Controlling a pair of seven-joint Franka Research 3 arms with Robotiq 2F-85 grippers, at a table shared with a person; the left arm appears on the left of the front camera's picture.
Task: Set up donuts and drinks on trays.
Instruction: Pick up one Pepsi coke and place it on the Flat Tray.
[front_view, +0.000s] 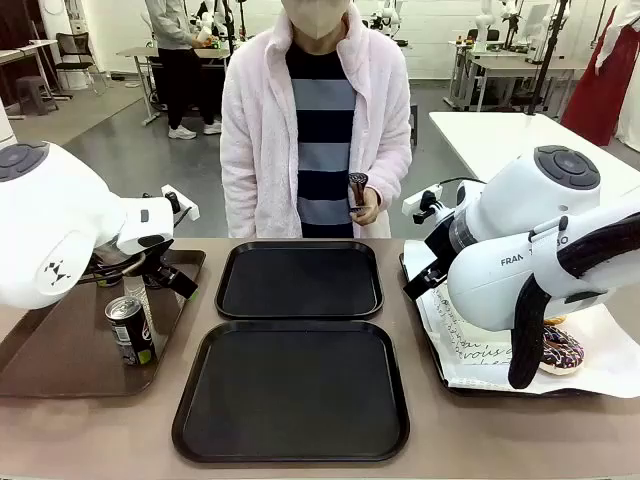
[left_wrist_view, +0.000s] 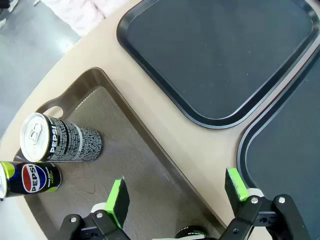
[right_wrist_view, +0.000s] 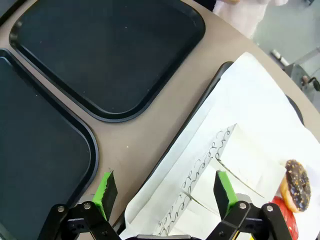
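Note:
Two black trays lie mid-table, the far one (front_view: 300, 280) and the near one (front_view: 290, 390), both bare. A Pepsi can (front_view: 130, 330) stands on the brown tray (front_view: 50, 360) at the left. My left gripper (left_wrist_view: 176, 192) hovers open over that brown tray (left_wrist_view: 135, 150), with two cans (left_wrist_view: 60, 140) (left_wrist_view: 30, 177) off to its side. My right gripper (right_wrist_view: 165, 189) is open above the edge of the paper-lined tray (right_wrist_view: 200, 107), over white sleeves with script (right_wrist_view: 225, 165). A chocolate-sprinkled donut (right_wrist_view: 295, 185) lies beyond; it also shows in the front view as a donut (front_view: 562, 348).
A person in a pink fleece stands at the far side, one hand (front_view: 360, 205) holding a small dark object. A reddish donut (right_wrist_view: 284, 220) sits beside the chocolate one. The black trays (left_wrist_view: 220, 55) (right_wrist_view: 110, 50) lie between both grippers.

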